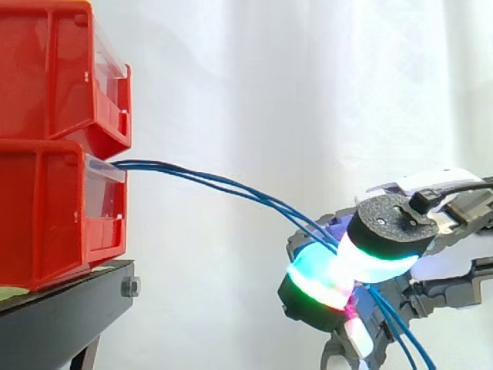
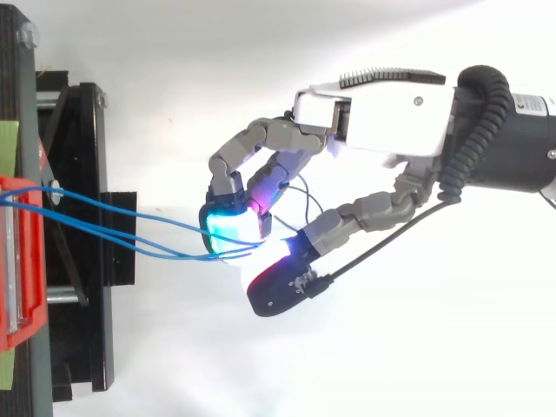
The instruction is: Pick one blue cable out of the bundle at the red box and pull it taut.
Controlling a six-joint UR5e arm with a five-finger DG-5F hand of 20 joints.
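The fingers (image 2: 230, 233) pinch seemingly several cables (image 1: 231, 187), not one; pulling from the box (image 1: 46, 216) may tauten the whole bundle, or they slip.

Bright even light, white curtain (image 1: 269, 92) glaring, shadows faint

Two red bins (image 1: 46, 216) are counted (one stacked on the other), along with one black stand (image 1: 62, 316), one hand (image 2: 382, 113) and roughly three blue cables (image 1: 258, 197).

Thin blue cables (image 1: 200, 178), sloping down from lower red box (image 1: 46, 208)
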